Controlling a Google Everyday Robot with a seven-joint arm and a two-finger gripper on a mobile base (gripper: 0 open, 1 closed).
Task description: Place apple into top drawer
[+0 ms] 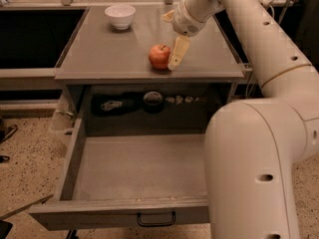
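Closest to me, at 6 o'clock in my view, the top drawer is pulled all the way out. Its little dark handle sits in the middle of the flat grey front. I can see the grey floor inside it.

At 4 o'clock the robot's big white arm fills that side. It bends up and reaches over to the table.

Behind the drawer, under the tabletop, there is a dark gap. A dark round thing sits in there. At its 9 o'clock is a dark lump, and some small pale bits lie at its 3 o'clock. I cannot tell what these are.

Farther back is the grey tabletop. The apple rests on it, near the front edge, not in the drawer. It is red with a small stem on top.

The gripper hangs over the table by the apple, and its claw is spread wide, holding nothing. One long pale finger points down at the apple's 3 o'clock, right beside it. I cannot tell if it touches. The other finger's tip pokes out at the apple's 12 o'clock, well above it.

Farthest away, at the apple's 11 o'clock, a white bowl stands near the back of the table.
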